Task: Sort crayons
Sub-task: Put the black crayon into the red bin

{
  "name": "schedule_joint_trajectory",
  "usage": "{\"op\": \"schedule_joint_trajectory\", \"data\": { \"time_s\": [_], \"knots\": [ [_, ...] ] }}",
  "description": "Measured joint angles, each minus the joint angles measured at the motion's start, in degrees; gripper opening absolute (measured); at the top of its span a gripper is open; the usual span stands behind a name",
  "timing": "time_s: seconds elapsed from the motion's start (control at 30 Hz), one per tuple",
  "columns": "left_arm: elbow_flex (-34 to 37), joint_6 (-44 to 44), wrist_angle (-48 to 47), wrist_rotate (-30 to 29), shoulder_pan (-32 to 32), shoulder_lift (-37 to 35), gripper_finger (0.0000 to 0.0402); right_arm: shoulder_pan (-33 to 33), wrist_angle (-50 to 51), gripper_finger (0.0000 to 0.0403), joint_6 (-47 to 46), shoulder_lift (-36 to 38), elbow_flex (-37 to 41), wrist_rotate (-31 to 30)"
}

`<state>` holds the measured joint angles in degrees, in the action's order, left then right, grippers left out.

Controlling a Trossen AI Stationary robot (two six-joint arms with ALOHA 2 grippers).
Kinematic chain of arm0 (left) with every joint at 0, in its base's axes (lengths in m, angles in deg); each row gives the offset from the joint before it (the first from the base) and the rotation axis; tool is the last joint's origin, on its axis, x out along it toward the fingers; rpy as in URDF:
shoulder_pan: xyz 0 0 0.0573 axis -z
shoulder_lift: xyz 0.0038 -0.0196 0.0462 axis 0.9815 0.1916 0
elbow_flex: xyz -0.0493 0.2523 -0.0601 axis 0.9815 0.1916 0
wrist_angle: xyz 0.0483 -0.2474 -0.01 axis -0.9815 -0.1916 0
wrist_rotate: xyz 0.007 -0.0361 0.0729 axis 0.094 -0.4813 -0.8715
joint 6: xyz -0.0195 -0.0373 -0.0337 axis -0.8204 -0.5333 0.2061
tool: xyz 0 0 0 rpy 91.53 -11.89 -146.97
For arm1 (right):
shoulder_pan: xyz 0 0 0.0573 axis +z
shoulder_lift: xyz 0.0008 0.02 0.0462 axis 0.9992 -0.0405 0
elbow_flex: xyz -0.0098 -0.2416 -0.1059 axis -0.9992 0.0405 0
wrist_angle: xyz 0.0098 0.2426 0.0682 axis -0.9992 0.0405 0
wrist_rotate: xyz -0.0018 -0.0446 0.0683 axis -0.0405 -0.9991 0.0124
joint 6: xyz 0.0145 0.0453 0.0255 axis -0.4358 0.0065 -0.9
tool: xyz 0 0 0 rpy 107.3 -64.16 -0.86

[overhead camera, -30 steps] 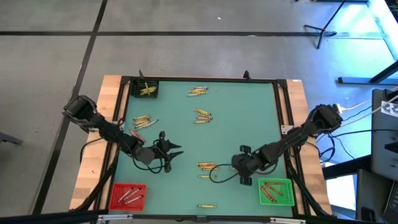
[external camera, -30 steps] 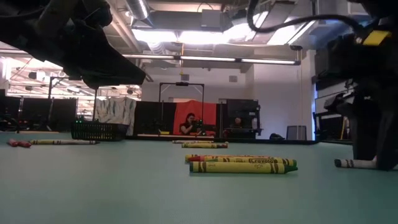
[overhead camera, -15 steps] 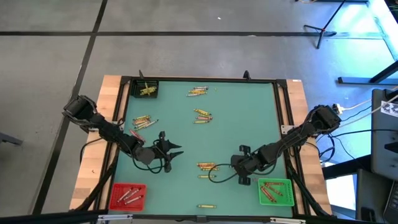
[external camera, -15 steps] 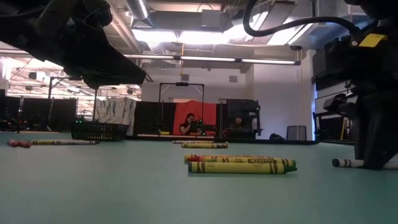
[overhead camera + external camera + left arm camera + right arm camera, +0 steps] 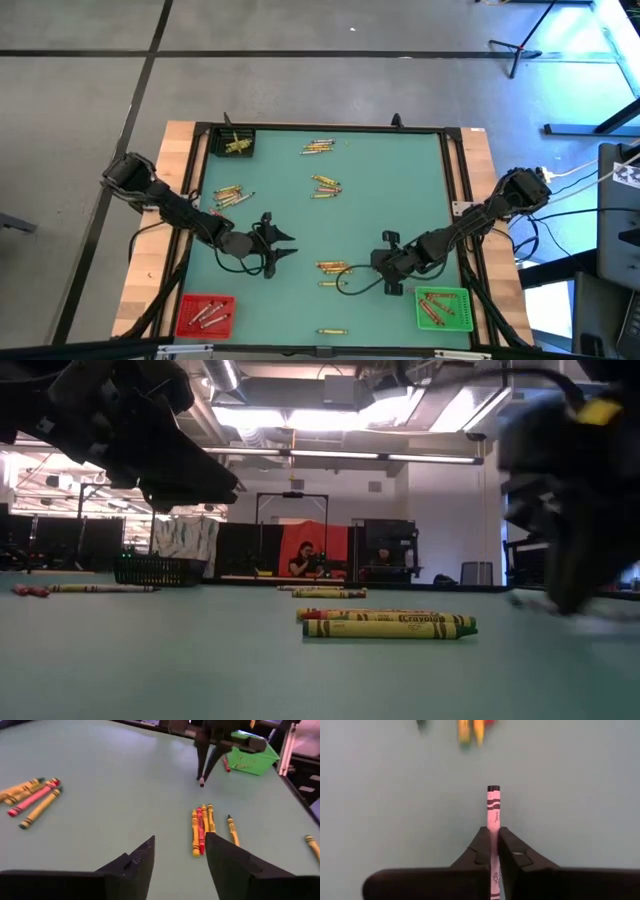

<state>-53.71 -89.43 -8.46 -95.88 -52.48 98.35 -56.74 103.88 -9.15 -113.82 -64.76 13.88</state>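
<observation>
Crayons lie in small groups on the green mat: one group (image 5: pixel 333 267) between my grippers, others farther off (image 5: pixel 325 186), (image 5: pixel 318 147), (image 5: pixel 230 195), and one alone near the front (image 5: pixel 333 330). My right gripper (image 5: pixel 493 832) slants down at the mat right of the middle group (image 5: pixel 201 822) and is shut on a pink crayon (image 5: pixel 493 805). My left gripper (image 5: pixel 180 855) hovers open over the mat left of that group, with nothing between its fingers. My right gripper pinches the pink crayon between its two fingertips at about mid-length (image 5: pixel 493 827). The crayon lies crosswise between the fingertips, roughly level with the mat (image 5: pixel 201 781). Whether its far end touches the mat, I cannot tell.
A green bin (image 5: pixel 443 307) with crayons stands at the near right corner, a red bin (image 5: pixel 205 313) at the near left, a black bin (image 5: pixel 237 143) at the far left. A black frame (image 5: pixel 320 127) rims the mat.
My right gripper has shut on the pink crayon, which lay flat on the mat beside its fingers, and has raised it off its flat rest. My left gripper has turned a little at the wrist while staying over the same spot.
</observation>
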Motion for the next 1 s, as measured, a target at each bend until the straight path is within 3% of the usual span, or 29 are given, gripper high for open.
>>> {"op": "schedule_joint_trajectory", "data": {
  "time_s": [0.3,0.53,0.87,1.0],
  "knots": [
    [0.0,0.82,3.63,0.01,-1.02,0.0,0.0173,-3.58,-17.5,0.0004,11.44,-0.14,-0.17,-0.62],
    [-0.02,2.12,4.59,0.47,-0.51,-0.02,0.0172,-6.82,-40.47,0.0012,22.98,-6.4,-0.22,1.12],
    [-0.03,9.48,6.49,3.3,1.16,-0.02,0.0172,-10.14,-72.9,0.0013,31.58,-16.51,-0.5,1.41],
    [-0.04,11.82,9.42,3.27,1.1,0.67,0.0172,-10.07,-79.9,0.0014,34.85,-19.91,-2.98,1.51]
  ]
}}
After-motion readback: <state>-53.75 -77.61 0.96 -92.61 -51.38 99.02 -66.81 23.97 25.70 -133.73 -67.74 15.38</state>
